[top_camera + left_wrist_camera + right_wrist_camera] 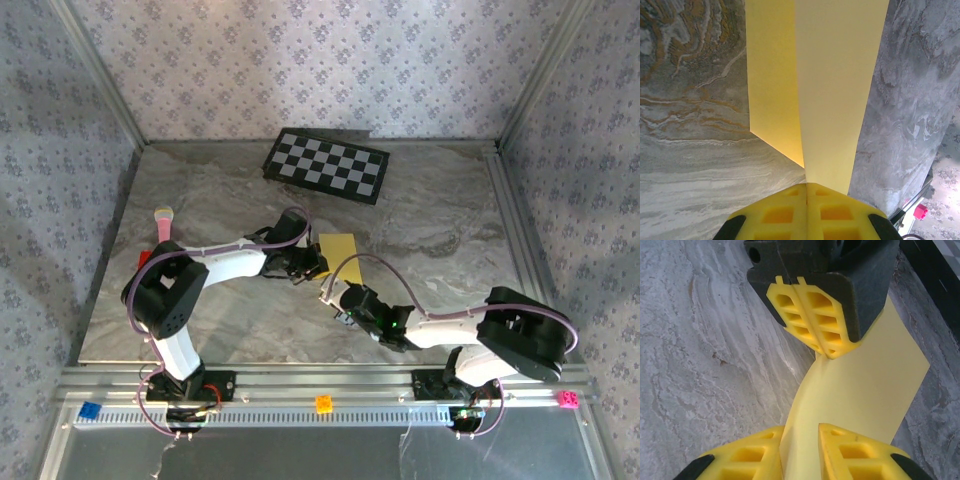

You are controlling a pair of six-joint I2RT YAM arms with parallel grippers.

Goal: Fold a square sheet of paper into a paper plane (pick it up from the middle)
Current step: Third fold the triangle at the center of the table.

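The marbled grey table (440,260) is taking up most of the top view, with a black-and-white checkerboard (325,167) lying at its upper centre, close to the back wall. The two arms are reaching in from the lower edge and meeting near the middle of the frame. The square sheet of paper (338,246), plain yellow, is sitting there just above centre, well below the checkerboard. In the left wrist view the sheet (835,90) is running up from the bottom centre to the top edge as two overlapping layers, with a straight seam between them. The left gripper (807,186) is pinching the sheet's near edge, its yellow fingers pressed flat together. In the right wrist view this same gripper (827,354) is hanging at the upper centre, clamping the paper (875,390), which is curving down from it. The right gripper (802,432) is sitting at the bottom edge, its jaws standing apart with the sheet passing through the gap. A small orange block (324,403) is resting on the rail at the bottom centre.
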